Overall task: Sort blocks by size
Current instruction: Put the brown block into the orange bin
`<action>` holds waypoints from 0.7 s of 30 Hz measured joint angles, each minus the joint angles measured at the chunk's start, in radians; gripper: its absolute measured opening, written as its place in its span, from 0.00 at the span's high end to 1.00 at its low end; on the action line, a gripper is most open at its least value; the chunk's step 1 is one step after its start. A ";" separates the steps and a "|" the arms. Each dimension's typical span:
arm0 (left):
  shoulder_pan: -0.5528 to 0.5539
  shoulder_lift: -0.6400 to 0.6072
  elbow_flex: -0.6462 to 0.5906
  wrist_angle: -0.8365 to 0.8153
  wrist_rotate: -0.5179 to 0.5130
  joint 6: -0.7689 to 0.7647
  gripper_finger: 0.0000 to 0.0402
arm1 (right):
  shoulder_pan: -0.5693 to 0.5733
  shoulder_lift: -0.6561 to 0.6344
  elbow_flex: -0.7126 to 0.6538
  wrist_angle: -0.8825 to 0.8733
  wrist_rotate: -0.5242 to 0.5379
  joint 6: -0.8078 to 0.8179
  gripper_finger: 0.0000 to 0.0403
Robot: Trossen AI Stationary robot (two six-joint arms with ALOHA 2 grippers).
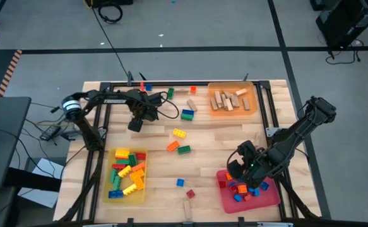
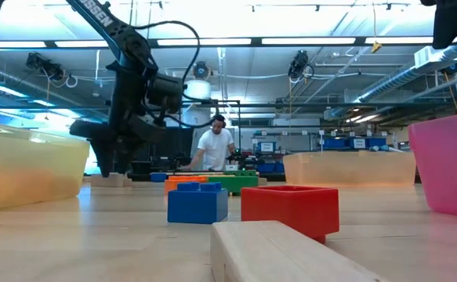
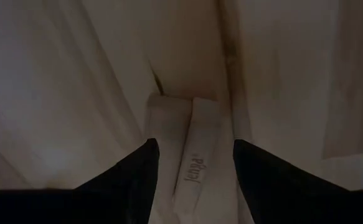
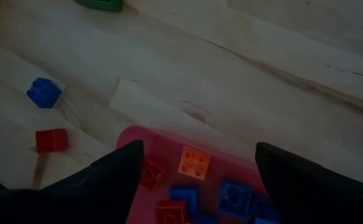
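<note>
The left gripper [image 3: 193, 162] hangs spread over a tan wooden block [image 3: 190, 149] at the table's far left, the block's long axis running between the fingers, while the right gripper [image 4: 197, 165] hovers open and empty above the red tray [image 1: 275, 197]

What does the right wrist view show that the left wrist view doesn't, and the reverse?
Only the right wrist view shows the pink tray holding small bricks, an orange one among them, with a loose blue brick and red brick beside it. Only the left wrist view shows two pale wooden pieces between its claw's fingers. Both show the wooden table.
</note>
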 joint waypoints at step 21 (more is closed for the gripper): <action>-0.001 0.036 -0.015 0.006 -0.008 -0.072 0.83 | 0.000 0.000 0.000 0.000 0.027 -0.002 0.21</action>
